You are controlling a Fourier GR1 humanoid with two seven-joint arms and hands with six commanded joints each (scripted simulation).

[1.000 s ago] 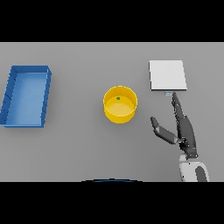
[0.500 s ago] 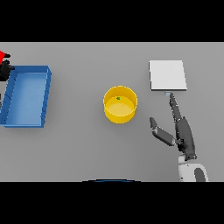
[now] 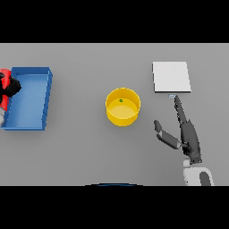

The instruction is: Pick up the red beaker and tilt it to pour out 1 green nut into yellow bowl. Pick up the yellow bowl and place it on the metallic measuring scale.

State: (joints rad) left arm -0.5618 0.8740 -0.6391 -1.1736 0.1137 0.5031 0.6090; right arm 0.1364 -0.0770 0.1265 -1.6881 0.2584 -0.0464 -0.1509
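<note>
The yellow bowl (image 3: 122,106) stands upright on the grey table (image 3: 85,147) and serves as the landmark here; a single green nut (image 3: 120,100) lies inside it near the far wall, so the pouring step looks done. Far to the left of the bowl, over the left end of the blue bin (image 3: 28,98), the red beaker (image 3: 4,87) shows at the picture's edge with the left hand (image 3: 10,87) wrapped around it, dark fingers curled over the red body; it seems to be held out over that side so it is clear of the work area, though whether it is touching the bin or table I cannot tell. To the right of the bowl and a little nearer the robot, the right hand (image 3: 188,136) rests low with its fingers straight and stretched away toward the far side, thumb spread out toward the bowl, holding nothing. That open pose, thumb facing the bowl's wall, suits a sideways grasp of the bowl. Beyond the right fingertips, to the right and farther than the bowl, lies the metallic measuring scale (image 3: 171,77), flat and bare, well apart from the bowl. The remaining work, in my judgement, is closing on the bowl and carrying it level to the scale so the nut stays in.
</note>
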